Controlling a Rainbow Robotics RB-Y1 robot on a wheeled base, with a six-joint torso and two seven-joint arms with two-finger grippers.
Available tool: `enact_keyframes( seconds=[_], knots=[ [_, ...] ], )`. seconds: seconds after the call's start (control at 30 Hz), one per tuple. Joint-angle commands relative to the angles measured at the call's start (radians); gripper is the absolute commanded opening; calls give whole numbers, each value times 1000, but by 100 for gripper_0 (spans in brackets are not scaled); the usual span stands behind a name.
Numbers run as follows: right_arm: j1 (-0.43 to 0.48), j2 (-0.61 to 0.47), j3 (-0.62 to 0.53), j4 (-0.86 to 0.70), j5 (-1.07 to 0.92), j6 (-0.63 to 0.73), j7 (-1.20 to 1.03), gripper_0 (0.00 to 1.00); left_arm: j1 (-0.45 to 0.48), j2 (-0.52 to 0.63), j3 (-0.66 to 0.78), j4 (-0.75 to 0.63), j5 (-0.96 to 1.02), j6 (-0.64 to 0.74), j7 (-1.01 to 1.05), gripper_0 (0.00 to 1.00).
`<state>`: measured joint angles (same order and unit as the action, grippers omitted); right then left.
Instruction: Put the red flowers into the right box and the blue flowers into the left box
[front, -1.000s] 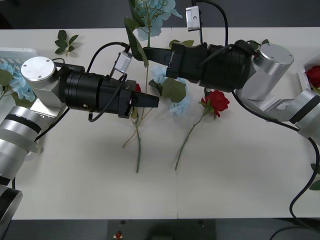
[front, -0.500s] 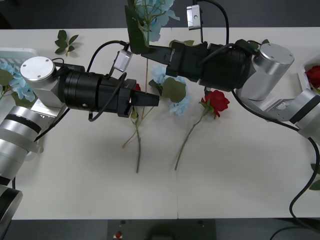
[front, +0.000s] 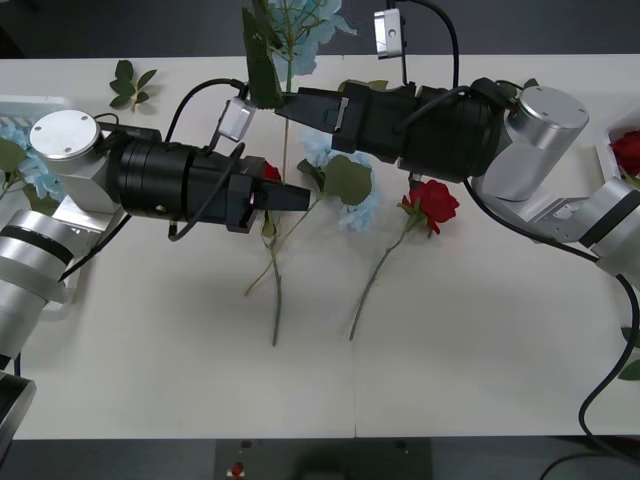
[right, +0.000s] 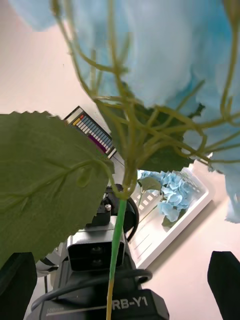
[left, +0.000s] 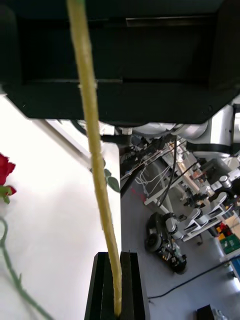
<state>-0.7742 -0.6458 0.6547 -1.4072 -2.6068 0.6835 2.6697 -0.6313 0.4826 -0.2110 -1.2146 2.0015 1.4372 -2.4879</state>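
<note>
Your left box (front: 40, 102), cut off at the upper left, holds blue flowers (front: 35, 170). Your left gripper (front: 300, 197) fingers pinch a stem (left: 95, 150). The right gripper (front: 290, 103) fingers are wide open.

White table (front: 480, 360) spanning front view, seam running down its middle, dark floor showing beyond far edge and along near edge. Left wrist view looking past table edge at grey floor (left: 150, 210), wheeled equipment (left: 170, 235) and tangled cables (left: 150, 155) sitting there, daylight brightening room.
</note>
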Motion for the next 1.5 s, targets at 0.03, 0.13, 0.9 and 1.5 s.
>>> enact_keyframes(
  seconds=[0.03, 0.13, 0.9, 1.5],
  knots=[
    [-25, 9, -27, -16, 2, 1, 36, 100, -36, 97, 18, -66, -20, 9, -39, 0],
    [-25, 8, -32, -16, 2, 7, 36, 100, -36, 154, 18, -77, -24, 12, -37, 0],
    [-23, -295, -18, -88, 122, 145, -358, 100, -33, 453, 257, 32, -236, 68, -25, 0],
    [-23, -382, -18, -337, 694, 206, -1535, 100, 117, 622, 571, 32, -684, 66, 61, 0]
  ],
)
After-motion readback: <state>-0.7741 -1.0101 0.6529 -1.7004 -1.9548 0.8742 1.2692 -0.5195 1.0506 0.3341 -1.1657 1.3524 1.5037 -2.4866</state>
